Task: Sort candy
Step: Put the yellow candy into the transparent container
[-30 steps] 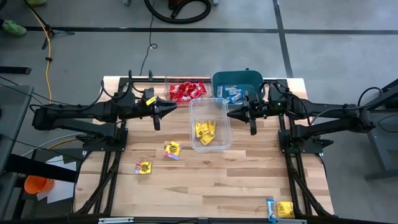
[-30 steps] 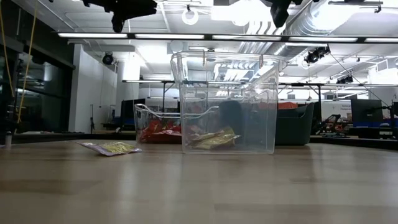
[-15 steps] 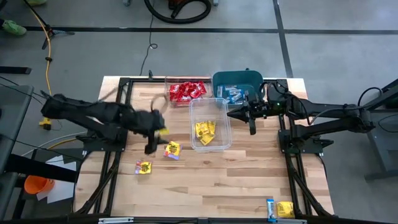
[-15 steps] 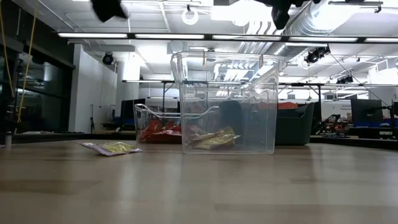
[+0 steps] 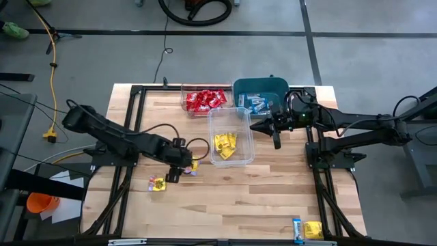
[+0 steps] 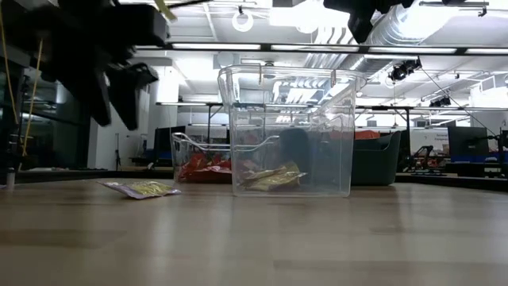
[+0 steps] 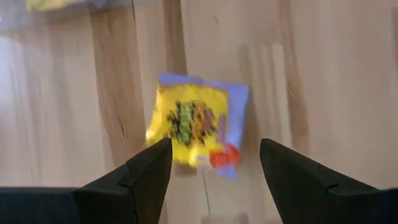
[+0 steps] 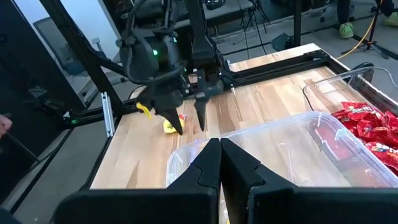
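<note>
We see the left gripper [image 7: 210, 163], jaws wide, poised over a yellow wrapped candy packet [image 7: 196, 127] to straddle it.

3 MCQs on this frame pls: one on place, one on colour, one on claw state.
1. Where is the left claw?
A. over the teal bin
B. low over the loose yellow candy
C. inside the clear tub

2. What colour is the candy in the front clear tub?
A. red
B. light blue
C. yellow

3. How is the right claw set?
A. shut
B. open
C. shut on a candy

B: left wrist view frames a yellow candy between spread fingers.
C: high view shows yellow packets inside.
A: right wrist view shows fingers together, nothing held.
</note>
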You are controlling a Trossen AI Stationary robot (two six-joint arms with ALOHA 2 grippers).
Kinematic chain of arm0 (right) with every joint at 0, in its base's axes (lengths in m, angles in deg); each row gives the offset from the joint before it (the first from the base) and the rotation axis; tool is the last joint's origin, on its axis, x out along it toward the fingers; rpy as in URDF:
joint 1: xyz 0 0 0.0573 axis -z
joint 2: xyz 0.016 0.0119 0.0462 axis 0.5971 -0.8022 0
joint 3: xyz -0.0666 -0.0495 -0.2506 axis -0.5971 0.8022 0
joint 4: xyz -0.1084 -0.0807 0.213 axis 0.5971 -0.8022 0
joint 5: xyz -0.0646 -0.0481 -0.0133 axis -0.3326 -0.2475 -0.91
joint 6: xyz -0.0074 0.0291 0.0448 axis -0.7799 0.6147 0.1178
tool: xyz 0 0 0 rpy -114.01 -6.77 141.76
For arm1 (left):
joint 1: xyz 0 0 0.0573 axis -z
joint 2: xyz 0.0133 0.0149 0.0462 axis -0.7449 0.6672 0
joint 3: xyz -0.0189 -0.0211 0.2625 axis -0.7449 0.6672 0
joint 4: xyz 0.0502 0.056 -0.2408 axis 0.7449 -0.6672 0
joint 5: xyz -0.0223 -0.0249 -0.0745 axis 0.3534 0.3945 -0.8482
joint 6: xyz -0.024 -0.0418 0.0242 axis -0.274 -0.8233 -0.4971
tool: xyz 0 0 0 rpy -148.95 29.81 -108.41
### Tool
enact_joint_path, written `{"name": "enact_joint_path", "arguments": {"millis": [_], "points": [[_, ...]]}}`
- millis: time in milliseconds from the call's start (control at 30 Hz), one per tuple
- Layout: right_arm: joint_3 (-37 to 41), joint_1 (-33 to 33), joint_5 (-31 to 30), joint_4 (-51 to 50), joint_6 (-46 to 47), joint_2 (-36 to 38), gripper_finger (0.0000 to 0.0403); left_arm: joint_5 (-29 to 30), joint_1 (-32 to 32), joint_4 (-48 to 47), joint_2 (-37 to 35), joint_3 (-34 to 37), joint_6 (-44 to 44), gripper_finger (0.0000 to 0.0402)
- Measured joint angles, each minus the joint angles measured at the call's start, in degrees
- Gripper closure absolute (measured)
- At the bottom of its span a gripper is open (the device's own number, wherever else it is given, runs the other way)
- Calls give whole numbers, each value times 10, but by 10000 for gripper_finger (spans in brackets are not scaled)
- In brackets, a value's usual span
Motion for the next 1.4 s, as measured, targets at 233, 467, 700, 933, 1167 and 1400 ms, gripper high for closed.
{"name": "enact_joint_path", "arguments": {"millis": [233, 467, 700, 933, 1167, 1400], "points": [[0, 0, 0, 0, 0, 0, 403, 0, -34, 84, 47, 26, 19, 169], [0, 0, -1, -4, 1, 0, 403, -10, -42, 106, 105, 33, 20, 169], [0, 0, -2, -4, 2, 0, 403, -23, -41, 145, 159, 29, 2, 202], [0, 0, -2, -4, 2, 0, 403, -79, -54, 133, 139, 32, -23, 375], [0, 0, -2, -5, 2, 0, 403, -115, -61, 25, 22, 34, -28, 394], [0, 0, -1, -9, -5, 0, 403, -76, -84, 46, -176, 33, -70, 399]]}}
